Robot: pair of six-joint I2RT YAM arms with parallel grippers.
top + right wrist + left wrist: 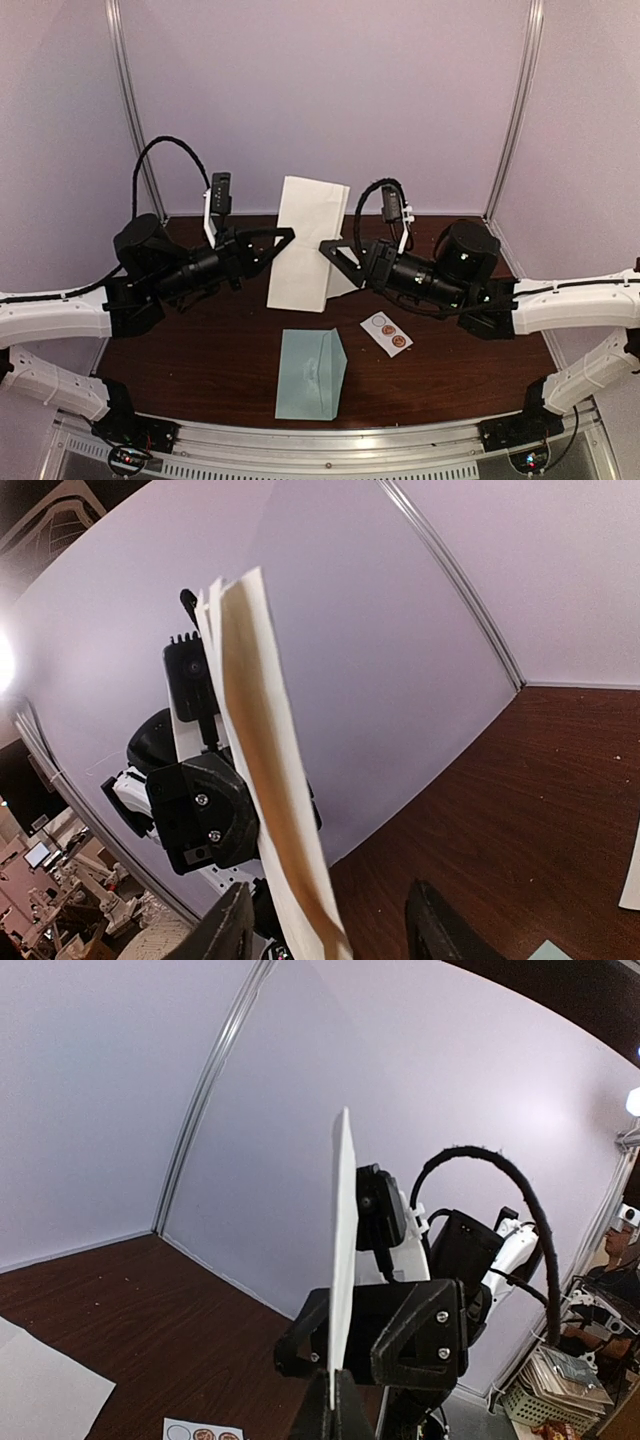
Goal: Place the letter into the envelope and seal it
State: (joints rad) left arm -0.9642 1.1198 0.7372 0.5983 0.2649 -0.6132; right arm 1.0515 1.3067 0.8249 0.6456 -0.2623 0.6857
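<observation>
Table (pixel 200 370) holds envelope (pixel 311 375), well apart from right end effector (pixel 328 250).

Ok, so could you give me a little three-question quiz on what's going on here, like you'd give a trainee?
1. True or false: the letter is already inside the envelope.
2. What is the left claw clamped on? A) the letter B) the envelope C) nothing
3. What small white thing lies on the table just right of the envelope in the top view?

Key:
1. False. The letter is held up in the air, and the envelope lies apart from it on the table.
2. A.
3. The strip of round stickers.
</observation>
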